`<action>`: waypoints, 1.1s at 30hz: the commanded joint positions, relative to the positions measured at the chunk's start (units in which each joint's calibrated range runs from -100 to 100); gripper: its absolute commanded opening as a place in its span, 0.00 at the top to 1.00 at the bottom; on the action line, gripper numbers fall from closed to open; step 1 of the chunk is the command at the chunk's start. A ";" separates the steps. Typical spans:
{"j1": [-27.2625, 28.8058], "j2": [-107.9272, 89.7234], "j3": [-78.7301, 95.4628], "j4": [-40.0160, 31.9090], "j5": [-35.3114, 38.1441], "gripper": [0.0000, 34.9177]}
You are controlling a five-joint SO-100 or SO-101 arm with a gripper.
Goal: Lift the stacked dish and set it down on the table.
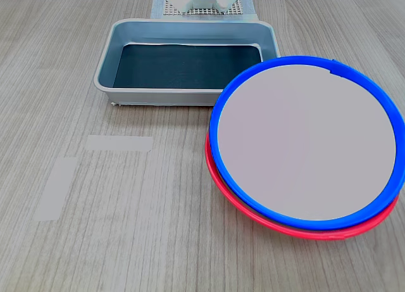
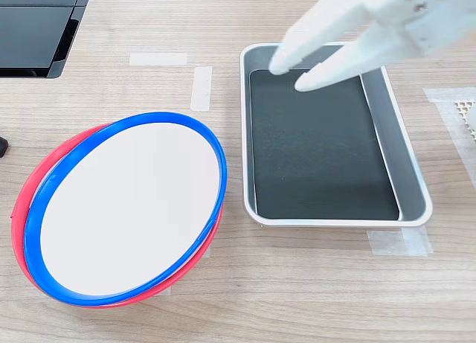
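White claw [image 2: 291,72] hung over the grey tray [image 2: 410,164] in the second exterior view, fingers parted a little at the tips, gripping nothing. And the blue-rimmed plate [image 1: 308,139] sat stacked on the red-rimmed plate [image 1: 278,223], shifted slightly off-centre so a red crescent showed along one side in both exterior views. That pair rested on the wood-grain table [image 1: 158,241], just beside the tray, blue rim overlapping the tray's near corner in the first exterior view. Pale tape strips [image 1: 120,142] lay on the bare wood.

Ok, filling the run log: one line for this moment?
white gripper: open, over grey tray | blue-rimmed round plate: stacked on red-rimmed plate | lift: not started
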 commanded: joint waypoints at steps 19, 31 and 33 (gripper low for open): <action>-6.66 48.63 -36.81 2.91 1.81 0.59; -10.62 56.31 -44.64 2.01 0.34 0.99; -10.71 56.48 -44.82 0.93 0.24 0.99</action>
